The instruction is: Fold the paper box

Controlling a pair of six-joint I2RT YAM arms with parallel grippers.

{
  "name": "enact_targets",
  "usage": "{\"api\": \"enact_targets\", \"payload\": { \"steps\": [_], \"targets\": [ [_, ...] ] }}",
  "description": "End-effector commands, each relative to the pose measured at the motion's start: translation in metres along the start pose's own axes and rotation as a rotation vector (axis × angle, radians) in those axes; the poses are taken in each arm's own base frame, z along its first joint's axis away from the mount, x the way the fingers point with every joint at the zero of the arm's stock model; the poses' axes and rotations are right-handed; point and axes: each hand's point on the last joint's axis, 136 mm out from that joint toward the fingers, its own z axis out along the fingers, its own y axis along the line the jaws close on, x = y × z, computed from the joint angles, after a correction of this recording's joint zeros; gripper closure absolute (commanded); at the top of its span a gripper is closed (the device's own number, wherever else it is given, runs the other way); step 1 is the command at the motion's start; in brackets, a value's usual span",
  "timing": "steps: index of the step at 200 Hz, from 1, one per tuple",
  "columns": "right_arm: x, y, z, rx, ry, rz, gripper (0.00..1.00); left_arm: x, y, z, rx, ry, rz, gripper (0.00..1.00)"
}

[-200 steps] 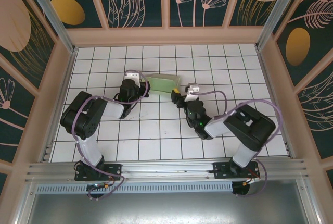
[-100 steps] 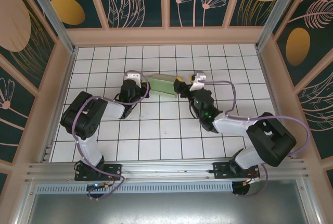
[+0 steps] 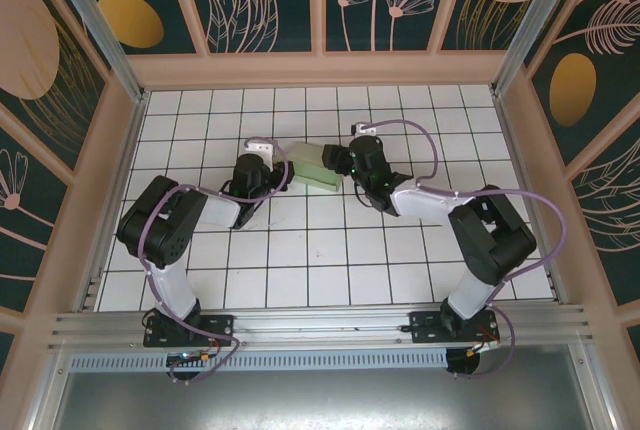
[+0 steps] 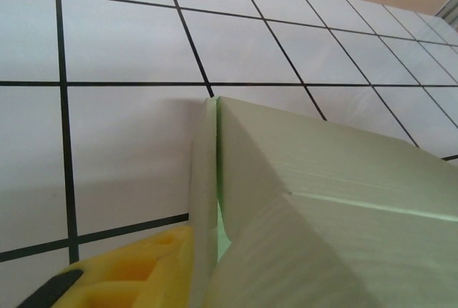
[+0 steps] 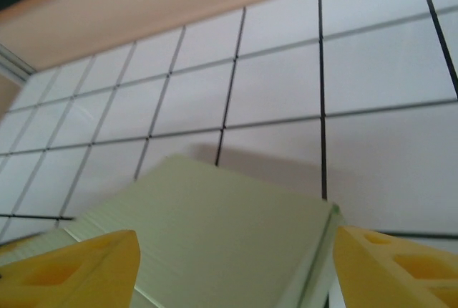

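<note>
One change, right tool apparently astride paper box

White tiled floor, black grid lines — floral teal wall panels around

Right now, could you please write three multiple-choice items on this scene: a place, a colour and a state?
1. Where does the pale mint-green thin-card paper box lie?
A) between the left gripper and right gripper
B) beside the arm bases
C) against the left wall

2. What colour are the right gripper's fingers?
A) blue
B) yellow
C) red

3. How do the right gripper's jaws stand?
A) pressed together
B) crossed
C) spread wide

Answers: 1 A, the top view shows it between them; 2 B, yellow in the wrist view; 3 C, a finger at each lower corner.
</note>
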Motion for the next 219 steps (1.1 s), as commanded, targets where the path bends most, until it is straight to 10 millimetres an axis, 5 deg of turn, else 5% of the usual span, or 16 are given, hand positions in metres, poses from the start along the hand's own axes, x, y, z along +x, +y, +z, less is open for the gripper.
{"api": "enact_targets", "payload": {
  "steps": [1, 65, 110, 158, 201, 219],
  "targets": [
    [0.004, -0.001, 0.006, 0.002, 0.039, 0.021, 0.28, 0.001, -0.006, -0.010, 0.019, 0.002, 0.011, 0.60],
    [0.030, -0.018, 0.018, 0.045, 0.109, 0.017, 0.27, -0.007, 0.001, -0.076, -0.020, -0.116, 0.001, 0.25],
    [0.060, -0.041, 0.025, 0.109, 0.168, -0.017, 0.28, -0.049, -0.009, -0.109, -0.014, -0.235, -0.028, 0.16],
    [0.077, -0.056, 0.030, 0.170, 0.210, -0.068, 0.40, -0.071, -0.015, -0.066, 0.003, -0.088, -0.079, 0.08],
    [0.082, -0.080, 0.031, 0.275, 0.244, -0.103, 0.49, -0.046, -0.018, -0.011, 0.047, 0.131, -0.113, 0.18],
    [0.083, -0.084, 0.032, 0.281, 0.254, -0.100, 0.50, -0.021, -0.015, 0.009, 0.057, 0.226, -0.129, 0.22]
  ]
}}
